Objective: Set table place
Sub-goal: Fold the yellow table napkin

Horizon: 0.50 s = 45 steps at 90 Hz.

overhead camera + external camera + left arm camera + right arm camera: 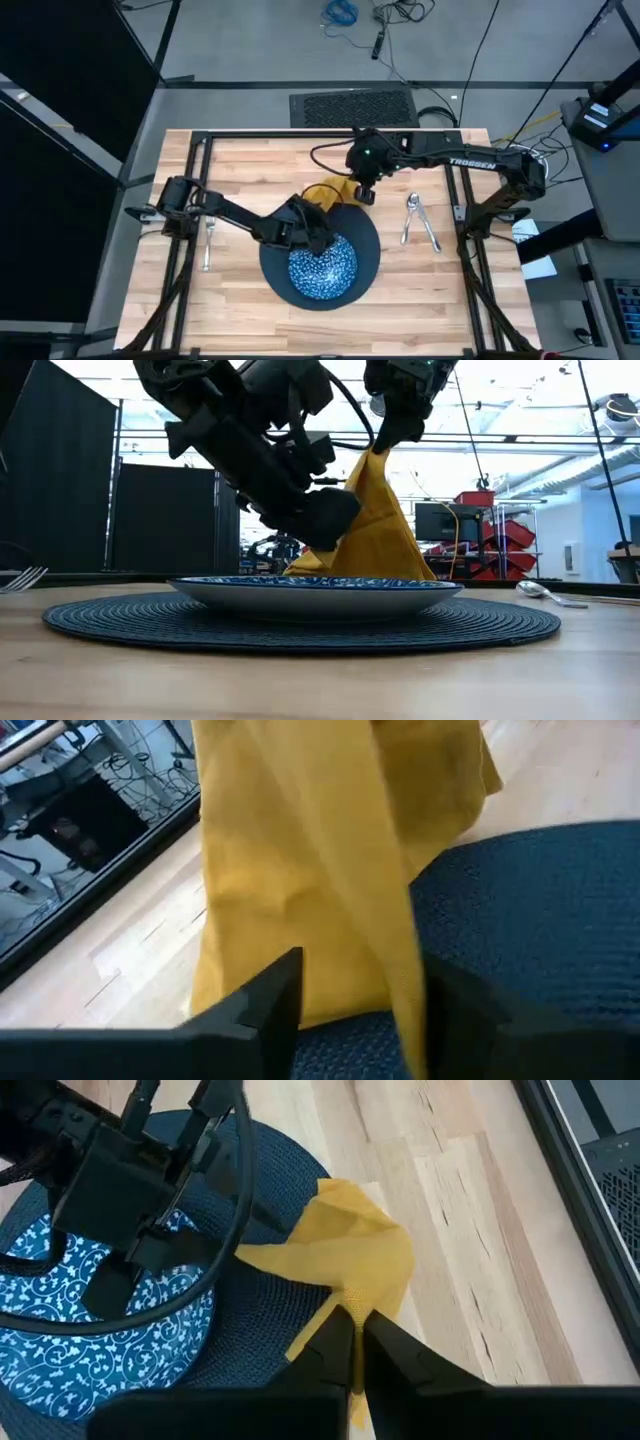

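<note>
Right gripper (pixel 352 1348) pinches the napkin (pixel 345 1260) and lifts it near the table's (pixel 240 160) far edge; left gripper (pixel 350 1005) sits open around its hanging fold. Dish (pixel 322 264) on mat (pixel 368 240), fork (pixel 208 240), spoon (pixel 410 215) placed; napkin remains

Floor (pixel 250 50): grey, beyond my tabletop, with loose cables (pixel 385 15) lying on it.
Curtains (pixel 60 490): black, to one side of me.
Ceiling lights (pixel 520 400): bright overhead.
Red bins (pixel 505 540): far behind, beside monitors (pixel 440 520).
</note>
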{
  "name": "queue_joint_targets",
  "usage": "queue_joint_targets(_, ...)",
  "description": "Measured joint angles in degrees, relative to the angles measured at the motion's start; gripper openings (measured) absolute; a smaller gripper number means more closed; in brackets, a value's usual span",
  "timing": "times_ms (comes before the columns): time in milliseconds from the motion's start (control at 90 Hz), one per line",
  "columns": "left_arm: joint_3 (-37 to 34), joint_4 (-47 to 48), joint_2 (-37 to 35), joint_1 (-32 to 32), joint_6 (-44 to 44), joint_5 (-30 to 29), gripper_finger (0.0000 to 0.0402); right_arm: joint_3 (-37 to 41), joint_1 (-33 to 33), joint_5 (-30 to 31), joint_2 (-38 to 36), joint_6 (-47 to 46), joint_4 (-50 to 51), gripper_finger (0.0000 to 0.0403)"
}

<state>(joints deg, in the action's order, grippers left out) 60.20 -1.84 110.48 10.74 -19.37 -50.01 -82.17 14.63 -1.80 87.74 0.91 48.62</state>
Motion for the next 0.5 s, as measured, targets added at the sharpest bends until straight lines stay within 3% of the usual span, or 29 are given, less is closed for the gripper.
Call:
queue_joint_targets(111,0.0,0.2,0.0,0.63,4.27,-0.18,0.0016,0.0,0.72,0.0,0.0,-0.02,-0.25,0.0)
queue_joint_targets(267,-0.09,1.02,-2.65,0.75,10.22,-5.78,0.0002,0.0,1.22,0.02,0.0,0.29,-0.84,0.0)
queue_joint_targets(500,-0.09,0.87,-14.42,0.12,20.11,-13.67,0.0,0.02,1.17,0.02,0.0,0.42,-2.25,0.0)
